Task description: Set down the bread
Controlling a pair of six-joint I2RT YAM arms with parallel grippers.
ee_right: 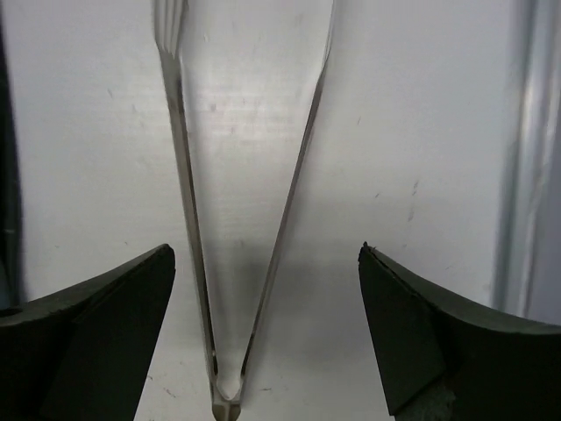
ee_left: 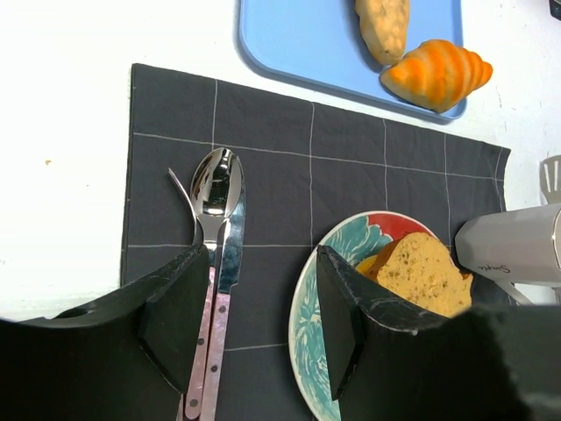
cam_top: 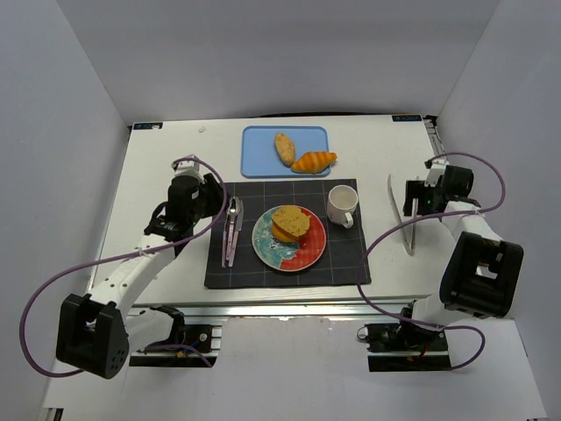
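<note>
Bread [cam_top: 290, 221] on plate [cam_top: 302, 255], just beside released left jaws, right jaws released astride tongs [ee_right: 191, 219]

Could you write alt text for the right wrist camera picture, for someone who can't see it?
Metal tongs lie on a white table, hinge end nearest the camera, arms spreading away. The two dark fingers of the right gripper stand wide open on either side, not gripping them.

Right gripper [ee_right: 265, 263] seen from above, 2 dark fingers [ee_right: 96, 333] spread wide, nothing clamped. Metal tongs [ee_right: 226, 395] laid flat on white table [ee_right: 421, 132] between fingers, touched by neither. Hinge end nearest camera, 2 arms splayed toward top edge. Grey vertical strip [ee_right: 517, 175] seen at right.
</note>
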